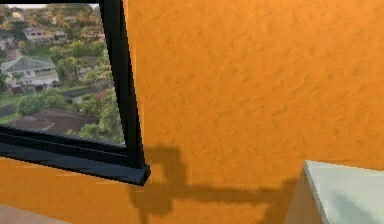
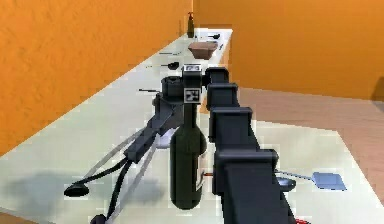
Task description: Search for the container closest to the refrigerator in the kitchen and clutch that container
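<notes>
While search looks unfinished and nothing is clutched, you face window (image 1: 60, 75) at 9 o'clock, counter (image 1: 345, 190) corner at 4. Side view: gripper (image 2: 88, 202) at 7 o'clock, bare counter behind it, holding nothing; whether spread or pressed together, cannot tell. Dark bottle (image 2: 187, 150), likely candidate, at 6, just beside arm (image 2: 235, 125) stretched toward 12.

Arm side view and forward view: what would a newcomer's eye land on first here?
In the arm side view, a dark wine bottle stands upright on the long pale countertop at the bottom middle, just left of the robot's dark arm. In the forward view, a black-framed window looking onto houses and trees takes up the left, set in a bright orange wall.
</notes>
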